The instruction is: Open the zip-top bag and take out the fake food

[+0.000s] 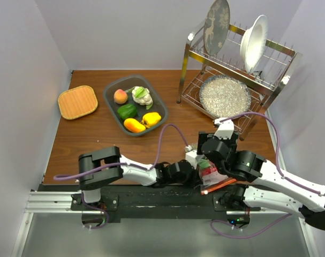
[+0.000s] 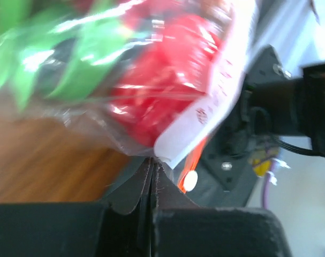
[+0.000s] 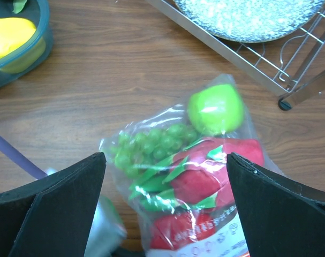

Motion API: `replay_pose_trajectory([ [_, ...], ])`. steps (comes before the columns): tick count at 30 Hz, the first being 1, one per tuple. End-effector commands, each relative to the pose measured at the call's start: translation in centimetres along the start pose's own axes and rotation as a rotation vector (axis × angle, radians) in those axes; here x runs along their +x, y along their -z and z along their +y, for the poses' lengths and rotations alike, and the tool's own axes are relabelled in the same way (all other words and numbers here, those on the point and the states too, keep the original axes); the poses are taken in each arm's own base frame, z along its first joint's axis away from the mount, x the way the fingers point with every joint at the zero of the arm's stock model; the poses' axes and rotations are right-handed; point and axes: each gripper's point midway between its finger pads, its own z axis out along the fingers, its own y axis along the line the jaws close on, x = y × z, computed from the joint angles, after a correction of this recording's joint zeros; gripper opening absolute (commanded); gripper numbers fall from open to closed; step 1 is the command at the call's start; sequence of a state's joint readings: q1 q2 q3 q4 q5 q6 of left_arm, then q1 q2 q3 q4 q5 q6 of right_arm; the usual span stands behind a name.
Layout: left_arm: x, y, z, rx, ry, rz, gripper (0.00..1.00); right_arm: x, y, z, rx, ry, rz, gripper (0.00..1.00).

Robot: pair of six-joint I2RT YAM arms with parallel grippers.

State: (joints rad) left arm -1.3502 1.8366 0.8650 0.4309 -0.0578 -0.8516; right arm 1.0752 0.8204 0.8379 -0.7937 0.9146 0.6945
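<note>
Overhead, the crinkly clear zip-top bag (image 1: 211, 174) is laid on the wooden surface (image 1: 98, 144), on the near side of the wire dish rack (image 1: 233, 60). Left wrist: its edge is pinched by the clenched left end effector (image 2: 152, 163). Right wrist: glossy fake food (image 3: 216, 108) is enclosed in it; the right end effector (image 3: 165, 193) is spread, released.

The left arm (image 1: 135, 172) lies low, reaching toward 3 o'clock. The left gripper (image 2: 151, 165) has its jaws pinched on the zip-top bag (image 2: 205, 115). The right arm (image 1: 280, 184) folds back toward 10 o'clock, and the right gripper (image 3: 165, 160) points aslant with its jaws spread wide.
</note>
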Motion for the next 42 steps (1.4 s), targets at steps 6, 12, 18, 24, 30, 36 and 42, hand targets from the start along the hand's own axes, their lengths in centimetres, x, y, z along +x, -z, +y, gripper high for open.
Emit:
replay_pose_trajectory([
  [6,-7.0,7.6,10.8,-0.366,0.235,-0.264,0.00,-0.1,-0.3,3.1,-0.092,0.057,0.039,0.98],
  [12,-8.0,12.4,15.8,-0.513,0.313,-0.331,0.00,2.4,-1.4,4.4,-0.088,0.114,0.117,0.96],
  [18,-8.0,12.6,14.4,-0.396,0.194,-0.274,0.20,4.6,-2.2,1.7,0.075,0.100,0.146,0.96],
  [24,-7.3,9.5,10.9,-0.171,0.108,-0.185,0.42,5.2,-1.9,-0.6,0.111,0.015,0.151,0.96],
  [30,-7.3,7.1,8.5,-0.017,0.060,-0.145,0.44,6.1,-1.8,-1.7,0.132,-0.018,0.169,0.95],
  [36,-6.3,5.6,8.1,0.031,0.071,-0.096,0.44,6.4,-1.9,-1.5,0.121,-0.024,0.186,0.95],
  [42,-5.8,4.9,7.9,0.074,0.109,-0.096,0.42,6.4,-1.9,-1.3,0.108,-0.025,0.185,0.95],
])
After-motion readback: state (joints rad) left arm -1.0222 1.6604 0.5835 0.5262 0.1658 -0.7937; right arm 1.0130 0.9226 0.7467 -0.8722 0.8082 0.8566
